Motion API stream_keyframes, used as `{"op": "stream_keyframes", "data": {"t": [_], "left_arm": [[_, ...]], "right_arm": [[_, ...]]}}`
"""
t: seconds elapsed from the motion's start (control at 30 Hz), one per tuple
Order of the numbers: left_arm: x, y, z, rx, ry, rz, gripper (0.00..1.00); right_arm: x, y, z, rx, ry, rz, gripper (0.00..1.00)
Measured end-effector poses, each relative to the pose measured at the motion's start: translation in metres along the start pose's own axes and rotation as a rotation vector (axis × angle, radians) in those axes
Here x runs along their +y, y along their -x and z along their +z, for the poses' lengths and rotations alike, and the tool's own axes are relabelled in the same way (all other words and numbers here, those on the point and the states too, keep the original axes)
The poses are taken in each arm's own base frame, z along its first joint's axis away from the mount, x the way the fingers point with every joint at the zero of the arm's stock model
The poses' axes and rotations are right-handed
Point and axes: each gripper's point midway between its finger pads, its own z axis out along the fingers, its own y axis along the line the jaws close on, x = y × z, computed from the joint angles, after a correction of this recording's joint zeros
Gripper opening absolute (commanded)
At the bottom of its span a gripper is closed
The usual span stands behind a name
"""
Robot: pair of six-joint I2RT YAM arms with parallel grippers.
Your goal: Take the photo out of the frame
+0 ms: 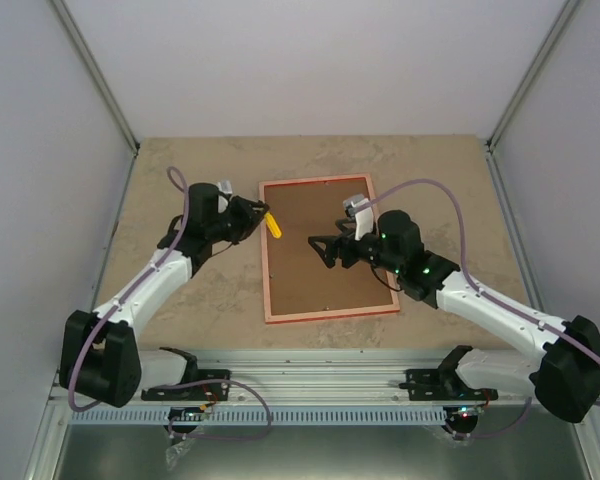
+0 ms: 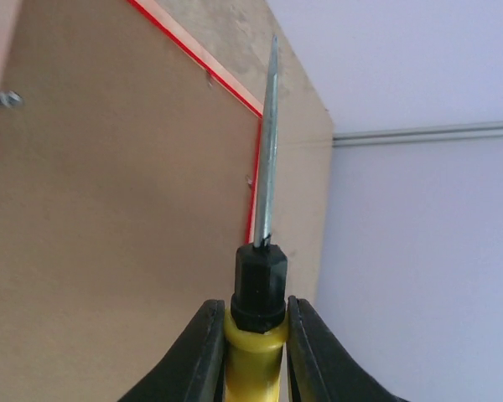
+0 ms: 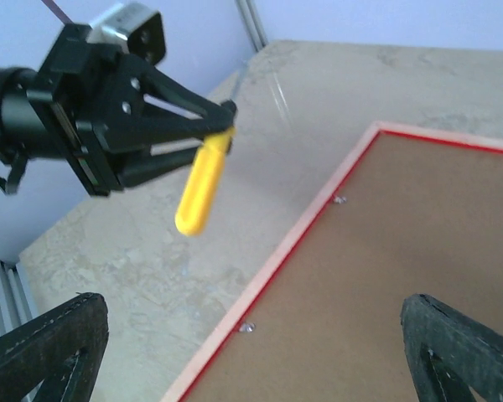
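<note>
From the top view, you have the frame (image 1: 329, 314) lying back-up in the middle of the table (image 1: 200, 300), its brown backing board (image 1: 310, 270) filling the opening; the photo does not show in any view. Your left hand (image 1: 263, 213) sits at the frame's left edge, toward the far end, clamped on a yellow-handled screwdriver (image 1: 273, 224); your right hand (image 1: 320, 252) is over the board, right of centre, its jaws spread and nothing between them.

In the left wrist view, the two black fingers (image 2: 205, 356) squeeze the yellow handle just below its black collar; the steel shaft runs straight away from the camera, over the board, toward the frame's red corner; you cannot tell whether the tip touches anything.

In the right wrist view, your own fingertips (image 3: 42, 352) stand wide apart at the lower corners, above the board and the frame's pinkish edge; two small metal tabs (image 3: 339, 199) sit along that edge on the board; across the bare table the left hand grips the screwdriver near the collar, the yellow handle hanging down and clear of the tabletop.
</note>
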Motion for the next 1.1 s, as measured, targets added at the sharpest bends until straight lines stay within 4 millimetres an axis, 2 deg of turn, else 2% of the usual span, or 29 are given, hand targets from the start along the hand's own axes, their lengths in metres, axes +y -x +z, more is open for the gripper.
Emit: {"op": "stream_keyframes", "data": {"t": [0.13, 0.27, 0.47, 0.77, 0.97, 1.1], "left_arm": [[-0.009, -0.02, 0.0, 0.012, -0.055, -0.044, 0.0], [-0.014, -0.029, 0.003, 0.016, -0.074, -0.081, 0.0], [-0.033, -0.041, 0.004, 0.023, -0.123, -0.103, 0.0], [-0.042, -0.048, 0.004, 0.028, -0.157, -0.141, 0.0], [-0.04, -0.051, 0.003, 0.028, -0.164, -0.188, 0.0], [-0.039, -0.053, 0.003, 0.031, -0.164, -0.227, 0.0]], "right_arm": [[0.015, 0.007, 0.01, -0.028, 0.02, -0.03, 0.92], [0.025, 0.007, 0.024, -0.024, 0.028, -0.058, 0.88], [0.037, 0.006, 0.042, -0.018, 0.042, -0.103, 0.76], [0.034, 0.003, 0.058, -0.02, 0.015, -0.14, 0.5], [0.032, 0.008, 0.065, -0.041, -0.003, -0.149, 0.37], [0.034, 0.01, 0.066, -0.053, 0.001, -0.154, 0.35]]}}
